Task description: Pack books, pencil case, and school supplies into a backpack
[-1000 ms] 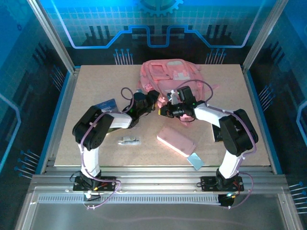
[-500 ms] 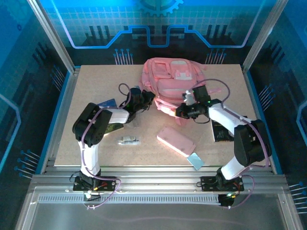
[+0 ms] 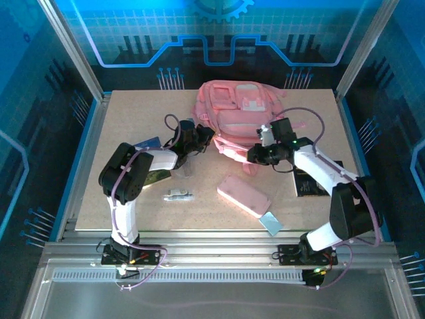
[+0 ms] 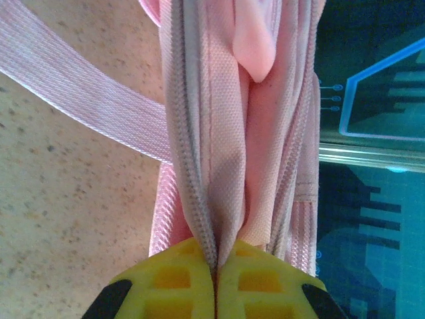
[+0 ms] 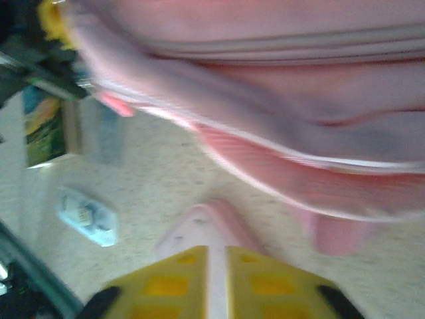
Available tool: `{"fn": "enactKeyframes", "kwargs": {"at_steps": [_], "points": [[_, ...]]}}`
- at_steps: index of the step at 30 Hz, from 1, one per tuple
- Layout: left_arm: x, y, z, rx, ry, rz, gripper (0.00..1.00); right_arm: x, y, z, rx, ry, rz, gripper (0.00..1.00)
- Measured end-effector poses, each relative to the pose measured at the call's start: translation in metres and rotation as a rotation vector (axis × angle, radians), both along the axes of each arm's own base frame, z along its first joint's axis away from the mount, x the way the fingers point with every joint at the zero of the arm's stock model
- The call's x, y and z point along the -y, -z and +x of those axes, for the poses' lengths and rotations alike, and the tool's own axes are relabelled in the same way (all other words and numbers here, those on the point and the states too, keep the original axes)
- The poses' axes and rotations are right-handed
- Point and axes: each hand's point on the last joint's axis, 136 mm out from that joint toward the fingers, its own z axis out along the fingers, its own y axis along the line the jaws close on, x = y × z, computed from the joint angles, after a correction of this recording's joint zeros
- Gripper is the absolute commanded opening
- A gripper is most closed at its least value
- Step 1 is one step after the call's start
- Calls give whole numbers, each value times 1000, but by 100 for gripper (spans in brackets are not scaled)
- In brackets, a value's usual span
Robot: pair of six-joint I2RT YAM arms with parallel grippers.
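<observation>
The right arm has swung out to the right, and the backpack now lies spread flatter at the far middle of the table

Top view: one backpack, one pencil case near the front, two books, left book and right book, one stick, one blue rectangle. The left gripper is at the bag's left edge, the right gripper at its front edge

Left wrist: the left gripper is clamped on the backpack's zip edge, a hold the top view hides

Right wrist, blurred: the right gripper has its jaws a crack apart, below the backpack
</observation>
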Motion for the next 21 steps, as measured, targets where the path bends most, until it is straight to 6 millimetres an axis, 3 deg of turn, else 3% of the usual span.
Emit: {"fn": "enactKeyframes", "kwargs": {"at_steps": [4, 7, 15, 21], "points": [[17, -17, -10, 31, 6, -1, 0, -36, -10, -8, 34, -29, 28, 42], [25, -27, -16, 50, 5, -3, 0, -45, -14, -3, 60, 10, 33, 48], [31, -25, -25, 37, -11, -9, 0, -37, -11, 25, 146, 162, -40, 48], [31, -23, -28, 32, -18, -4, 0, -38, 5, 32, 172, 200, -119, 38]]}}
